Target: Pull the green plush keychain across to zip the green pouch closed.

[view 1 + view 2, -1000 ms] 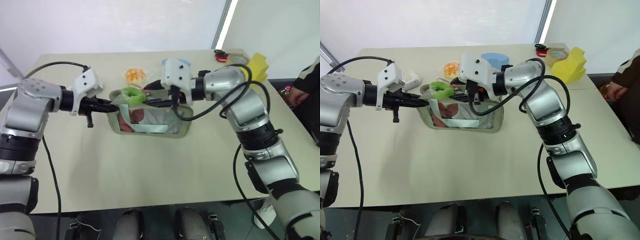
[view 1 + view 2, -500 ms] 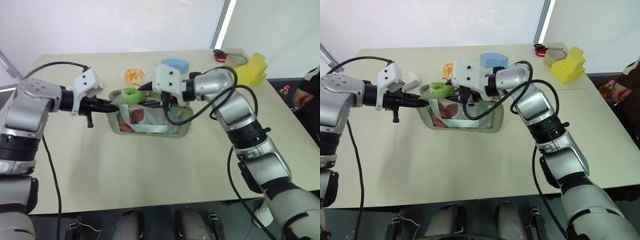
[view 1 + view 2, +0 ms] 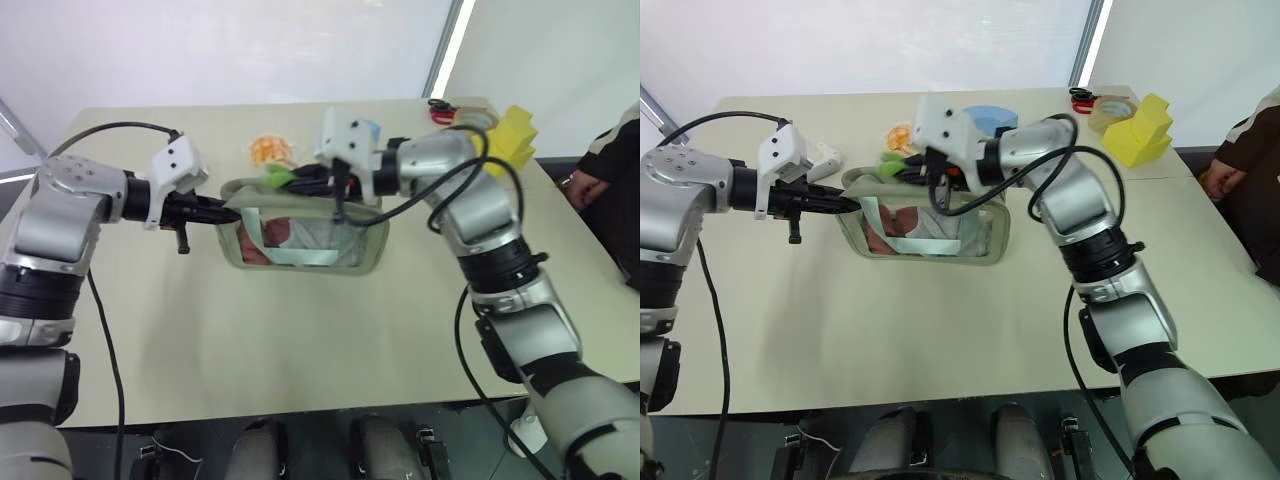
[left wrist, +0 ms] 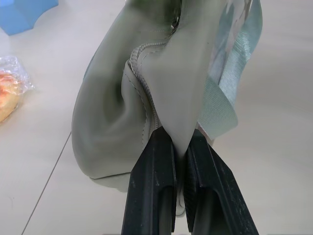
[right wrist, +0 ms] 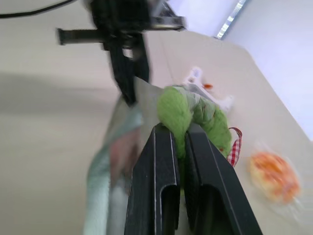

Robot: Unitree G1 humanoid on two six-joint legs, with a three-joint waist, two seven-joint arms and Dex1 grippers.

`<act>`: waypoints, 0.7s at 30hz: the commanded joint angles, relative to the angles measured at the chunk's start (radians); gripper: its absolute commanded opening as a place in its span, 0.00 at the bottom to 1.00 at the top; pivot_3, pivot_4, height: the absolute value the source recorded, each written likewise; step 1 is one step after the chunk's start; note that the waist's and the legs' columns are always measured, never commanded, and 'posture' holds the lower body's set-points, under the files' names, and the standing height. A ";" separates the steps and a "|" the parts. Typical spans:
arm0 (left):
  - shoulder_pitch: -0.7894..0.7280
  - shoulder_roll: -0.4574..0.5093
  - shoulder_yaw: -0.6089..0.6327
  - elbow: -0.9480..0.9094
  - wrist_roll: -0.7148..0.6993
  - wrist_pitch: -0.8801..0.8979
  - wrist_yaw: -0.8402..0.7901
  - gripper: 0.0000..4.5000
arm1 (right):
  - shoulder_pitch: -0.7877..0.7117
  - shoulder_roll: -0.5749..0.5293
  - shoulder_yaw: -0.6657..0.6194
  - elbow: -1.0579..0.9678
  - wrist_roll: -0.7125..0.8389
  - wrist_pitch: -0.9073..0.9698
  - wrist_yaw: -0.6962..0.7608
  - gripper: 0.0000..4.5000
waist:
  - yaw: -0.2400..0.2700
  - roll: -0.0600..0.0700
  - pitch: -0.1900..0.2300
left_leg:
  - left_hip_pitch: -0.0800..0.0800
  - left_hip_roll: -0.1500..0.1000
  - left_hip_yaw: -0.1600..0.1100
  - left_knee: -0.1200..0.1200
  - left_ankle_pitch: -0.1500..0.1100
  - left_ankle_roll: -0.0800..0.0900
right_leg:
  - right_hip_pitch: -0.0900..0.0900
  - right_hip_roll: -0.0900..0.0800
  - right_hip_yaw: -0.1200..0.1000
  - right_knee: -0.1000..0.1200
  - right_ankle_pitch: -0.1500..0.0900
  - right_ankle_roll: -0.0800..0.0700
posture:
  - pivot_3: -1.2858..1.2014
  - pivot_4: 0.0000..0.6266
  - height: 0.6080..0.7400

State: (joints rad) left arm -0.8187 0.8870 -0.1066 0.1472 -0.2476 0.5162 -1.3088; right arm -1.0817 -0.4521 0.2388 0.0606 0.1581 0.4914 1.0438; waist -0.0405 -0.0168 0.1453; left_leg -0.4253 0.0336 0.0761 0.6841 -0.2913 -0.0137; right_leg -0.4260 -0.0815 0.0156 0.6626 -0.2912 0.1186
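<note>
Right gripper [image 5: 180, 142]: its 2 black fingers are pressed together on the green plush keychain [image 5: 188, 116], which bulges out above the fingertips; the gripper reaches in over the top of the green pouch [image 3: 305, 240] from the pouch's right.
Left gripper [image 4: 181, 147]: clamped tight on a fold of fabric at the pouch's left end, right beside the zipper seam (a pale green strap [image 4: 230, 78] hangs down next to the fingers).
Green plush keychain: at the top of the pouch, near its left end, held between the right gripper's fingers; in the left eye view it shows as a small bright green patch [image 3: 278, 178] at the pouch's upper rim.
Green pouch: rests on the beige table [image 3: 300, 330], stretched between the 2 grippers; reddish and white contents show through its clear front window.
Orange-yellow wrapped item [image 3: 268, 150]: on the table just behind the pouch, near its left end.
Blue foam block [image 3: 990, 117]: behind the pouch, partly hidden by the right arm.
Yellow foam shape [image 3: 1137, 128]: well apart from the pouch, toward the table's far right corner, with a tape roll [image 3: 1106, 108] and red-handled scissors [image 3: 1081, 94] beside it.
Person [image 3: 1245, 160]: at the table's right edge, far from the pouch.
</note>
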 commanded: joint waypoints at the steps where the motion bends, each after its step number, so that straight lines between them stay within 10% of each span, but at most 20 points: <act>1: -0.023 0.006 0.012 -0.005 0.002 -0.019 -0.003 0.00 | -0.024 -0.108 -0.115 -0.083 -0.005 0.081 -0.054 0.01 | 0.002 0.000 0.000 | 0.000 0.000 0.000 0.000 0.000 0.000 | 0.000 0.000 0.000 0.000 0.000 0.000 | 0.52 0.24 1.00; 14: -0.040 -0.016 -0.003 0.046 0.019 -0.058 -0.004 0.00 | 0.359 -0.494 -0.279 -0.189 -0.087 0.105 -0.166 0.01 | 0.011 0.000 0.000 | 0.000 0.000 0.001 0.000 0.000 0.001 | 0.000 0.000 0.001 -0.001 0.000 0.000 | 0.52 0.24 1.00; 21: -0.060 -0.040 -0.001 0.078 0.020 -0.069 0.011 0.00 | 0.553 -0.288 -0.202 -0.080 -0.157 0.029 -0.407 0.01 | 0.020 0.000 0.000 | 0.001 0.000 0.002 0.000 0.000 0.000 | 0.000 0.001 0.002 -0.002 0.000 0.000 | 0.52 0.24 1.00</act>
State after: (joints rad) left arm -0.8548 0.8341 -0.1333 0.2153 -0.2346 0.4527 -1.3066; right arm -0.5191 -0.7529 0.0577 -0.0184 0.0185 0.5134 0.6942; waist -0.0205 -0.0168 0.1453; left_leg -0.4246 0.0335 0.0785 0.6841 -0.2915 -0.0134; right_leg -0.4261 -0.0809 0.0178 0.6612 -0.2913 0.1187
